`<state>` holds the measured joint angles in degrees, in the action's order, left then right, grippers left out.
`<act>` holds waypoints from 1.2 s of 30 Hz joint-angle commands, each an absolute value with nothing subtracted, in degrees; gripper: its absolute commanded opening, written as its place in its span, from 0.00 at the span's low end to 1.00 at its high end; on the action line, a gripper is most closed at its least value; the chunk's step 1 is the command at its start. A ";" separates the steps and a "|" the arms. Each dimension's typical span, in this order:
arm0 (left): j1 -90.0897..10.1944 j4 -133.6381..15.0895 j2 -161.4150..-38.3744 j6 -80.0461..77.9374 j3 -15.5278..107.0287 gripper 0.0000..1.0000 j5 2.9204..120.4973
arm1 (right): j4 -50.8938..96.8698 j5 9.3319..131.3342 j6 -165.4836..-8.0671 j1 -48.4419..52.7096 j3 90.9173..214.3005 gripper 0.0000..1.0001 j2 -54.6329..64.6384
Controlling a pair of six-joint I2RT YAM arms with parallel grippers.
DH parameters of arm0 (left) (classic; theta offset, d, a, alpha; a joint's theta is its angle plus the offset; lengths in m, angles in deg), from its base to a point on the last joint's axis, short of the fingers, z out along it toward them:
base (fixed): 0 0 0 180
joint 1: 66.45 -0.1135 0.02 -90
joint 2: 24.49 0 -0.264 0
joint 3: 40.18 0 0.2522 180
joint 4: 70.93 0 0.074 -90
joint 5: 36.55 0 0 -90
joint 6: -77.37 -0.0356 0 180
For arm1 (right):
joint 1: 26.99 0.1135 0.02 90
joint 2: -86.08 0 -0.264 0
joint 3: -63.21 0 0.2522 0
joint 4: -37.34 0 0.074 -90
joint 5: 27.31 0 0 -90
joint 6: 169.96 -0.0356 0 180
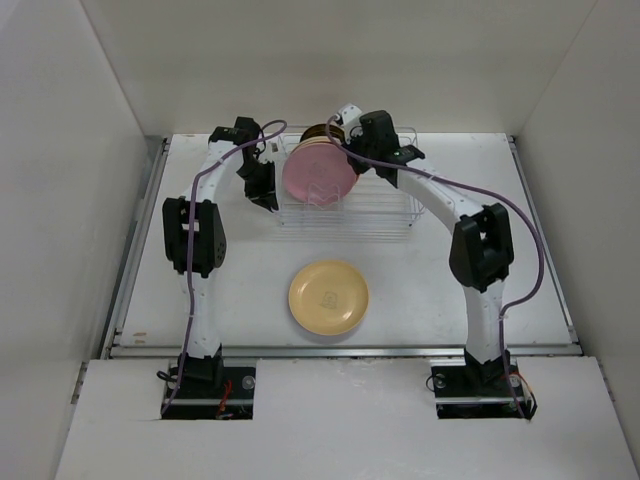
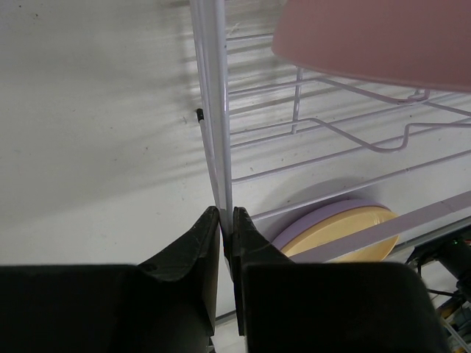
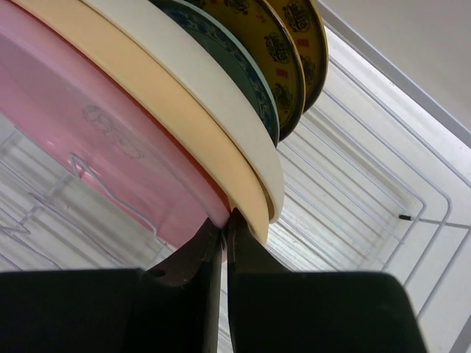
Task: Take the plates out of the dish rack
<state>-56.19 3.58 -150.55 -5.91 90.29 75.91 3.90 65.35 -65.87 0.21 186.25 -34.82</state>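
Observation:
The dish rack (image 1: 390, 215) stands at the back of the table. A pink plate (image 1: 318, 172) stands upright in it, with brown-and-yellow plates (image 1: 318, 131) behind. My right gripper (image 1: 345, 152) is shut on the pink plate (image 3: 88, 125), its tips (image 3: 224, 220) pinching the rim. Behind it stand a yellow plate (image 3: 169, 110), a cream one (image 3: 221, 103), a teal-patterned one (image 3: 234, 55) and brown-and-yellow ones (image 3: 276, 44). My left gripper (image 2: 226, 215) is shut on the rack's left rim wire (image 2: 218, 110). A yellow plate (image 1: 328, 297) lies on the table on a lavender plate (image 2: 313, 223).
White walls close in the table on the left, right and back. A metal rail (image 1: 340, 349) runs along the table's near edge, in front of the arm bases. A purple cable (image 1: 500, 200) loops from the right arm.

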 commanded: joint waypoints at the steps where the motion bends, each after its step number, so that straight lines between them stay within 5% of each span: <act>1: -55.72 4.53 -150.17 -4.90 88.81 0.00 80.17 | 6.71 64.97 -71.08 0.52 185.78 0.00 -28.01; 13: -56.25 5.06 -150.17 -6.48 91.18 0.00 80.96 | 9.08 61.74 -72.14 0.52 176.56 0.00 -17.90; 22: -56.25 6.19 -148.94 -10.17 92.58 0.21 79.29 | 3.73 60.06 -77.14 -0.01 176.55 0.00 -13.24; 29: -56.25 8.65 -149.47 -13.42 96.71 0.30 77.00 | -7.77 72.25 -77.15 -0.01 173.14 0.00 -9.45; 36: -56.25 1.99 -144.99 -18.68 97.51 0.39 75.34 | -13.33 86.33 -77.15 4.55 157.24 0.00 -5.07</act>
<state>-56.32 5.05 -150.42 -14.31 95.36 76.67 -9.93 78.33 -76.12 1.34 161.55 -6.91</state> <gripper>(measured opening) 0.382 0.068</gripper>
